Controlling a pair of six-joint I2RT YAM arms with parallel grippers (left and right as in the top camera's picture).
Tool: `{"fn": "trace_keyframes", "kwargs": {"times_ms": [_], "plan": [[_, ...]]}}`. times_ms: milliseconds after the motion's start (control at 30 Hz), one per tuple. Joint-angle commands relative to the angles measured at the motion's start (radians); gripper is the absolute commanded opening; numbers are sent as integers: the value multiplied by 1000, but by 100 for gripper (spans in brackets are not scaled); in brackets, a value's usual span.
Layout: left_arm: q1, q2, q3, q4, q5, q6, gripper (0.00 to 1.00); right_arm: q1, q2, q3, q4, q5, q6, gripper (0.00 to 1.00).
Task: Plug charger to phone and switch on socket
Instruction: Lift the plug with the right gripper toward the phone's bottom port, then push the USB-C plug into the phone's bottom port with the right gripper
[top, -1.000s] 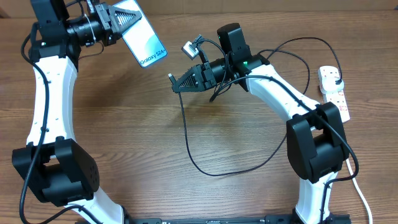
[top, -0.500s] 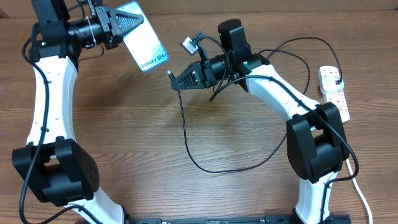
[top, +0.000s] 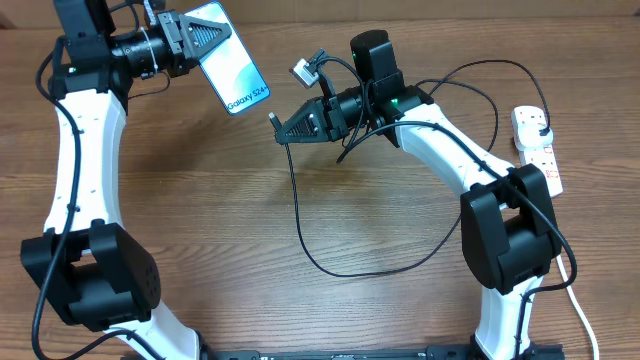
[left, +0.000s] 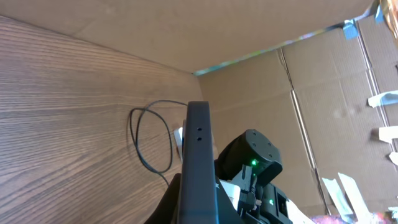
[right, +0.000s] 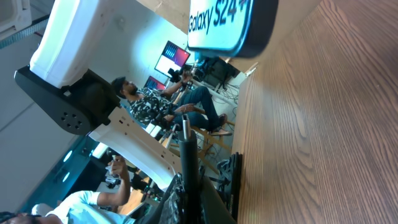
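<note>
Phone shifted slightly | charger tip tiny | socket half-hidden

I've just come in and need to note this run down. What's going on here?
The left gripper holds the phone up off the table, with its screen lit. The right gripper is shut on the charger just behind its tip. The tip points toward the phone's lower end but is not yet in it; a gap remains. The rest of the charger loops over the table toward the socket at the right edge. Whether the socket is switched on cannot be told.
</note>
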Motion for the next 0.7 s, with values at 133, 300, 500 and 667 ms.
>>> {"fn": "trace_keyframes", "kwargs": {"times_ms": [133, 300, 500, 667], "plan": [[-47, -11, 8, 11, 5, -37, 4, 4, 8, 19, 5, -33, 22, 4], [-55, -11, 8, 11, 6, -38, 4, 4, 8, 19, 10, -33, 22, 4], [-57, -11, 8, 10, 7, -33, 4, 4, 8, 19, 34, -33, 30, 4], [-65, -11, 8, 7, 9, -33, 4, 4, 8, 19, 34, -33, 31, 4]]}}
